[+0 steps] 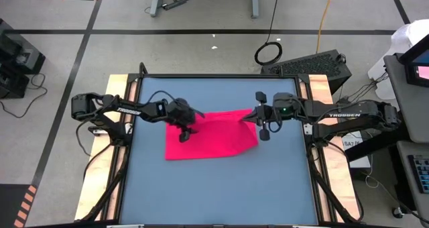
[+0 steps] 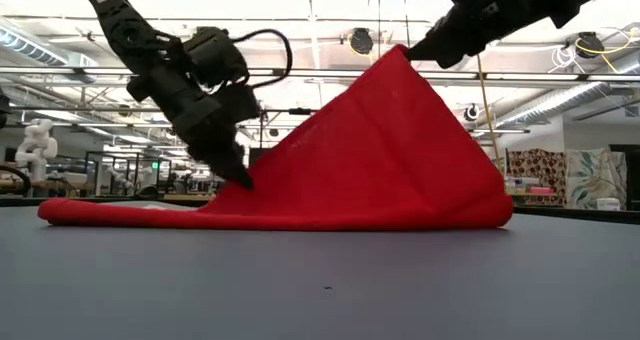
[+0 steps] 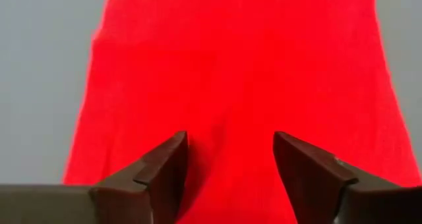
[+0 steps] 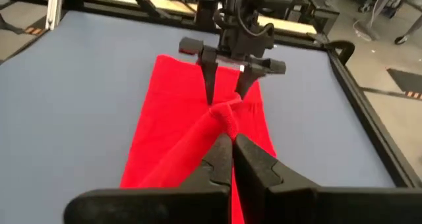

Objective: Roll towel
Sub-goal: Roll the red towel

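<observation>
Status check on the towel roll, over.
Left gripper open, low over the towel. Right gripper shut on towel corner, lifted into a peak. Not rolled yet. Nothing in the way.

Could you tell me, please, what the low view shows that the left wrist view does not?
Only the low view shows the bright pinkish-red rectangular cloth towel pulled up into a peak, its corner pinched in the shut right gripper well above the blue tabletop, while the rest lies along the surface. It also shows the room behind.

Only the left wrist view shows the left gripper open, its two dark fingers apart over the cloth with nothing between them.

Both show the red towel, the blue table and the left gripper low at the cloth.
</observation>
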